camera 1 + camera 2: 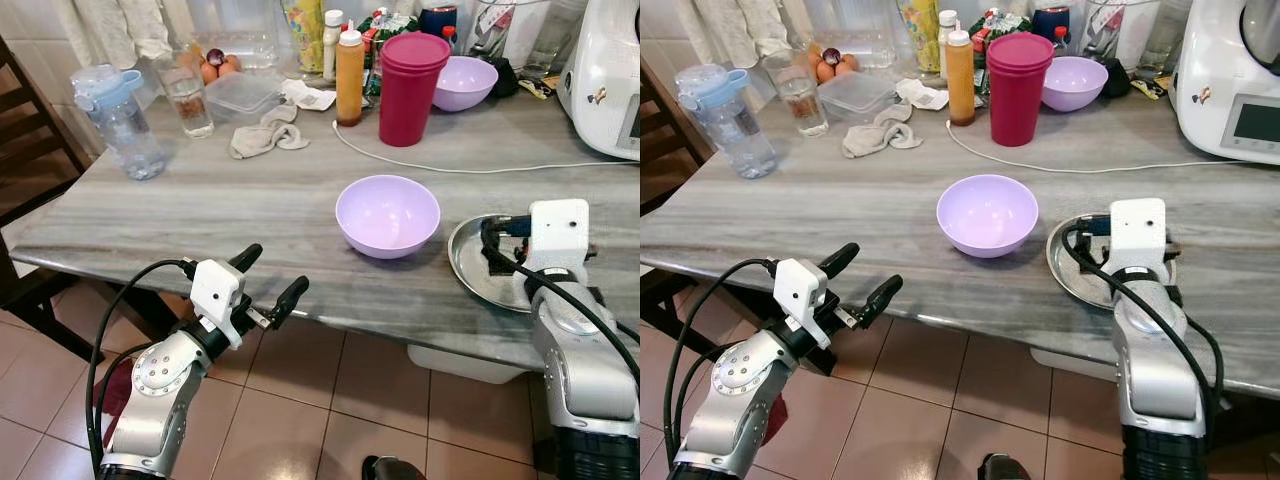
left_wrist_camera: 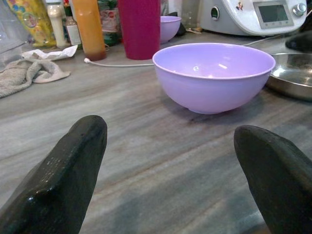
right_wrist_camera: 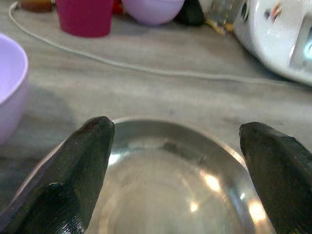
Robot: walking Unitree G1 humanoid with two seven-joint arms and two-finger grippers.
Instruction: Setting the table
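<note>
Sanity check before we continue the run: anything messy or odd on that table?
Two things. A crumpled beige cloth lies loose on the grey stone table near the clear plastic lidded container. A white cable trails across the tabletop behind the lavender plastic bowl. Nothing looks spilled or tipped over.

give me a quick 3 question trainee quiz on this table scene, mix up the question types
1. True or false: the right gripper is open, with its fingers over the round shiny metal plate.
2. Multiple choice: what lies just to the robot's left of that plate? A) the tall magenta plastic tumbler B) the near empty lilac plastic bowl C) the clear water bottle with a pale blue lid
3. Fill in: the left gripper is open at the near edge of the grey streaked stone table, pointing toward the lilac ____.

Key: 1 true; 2 B; 3 bowl
</note>
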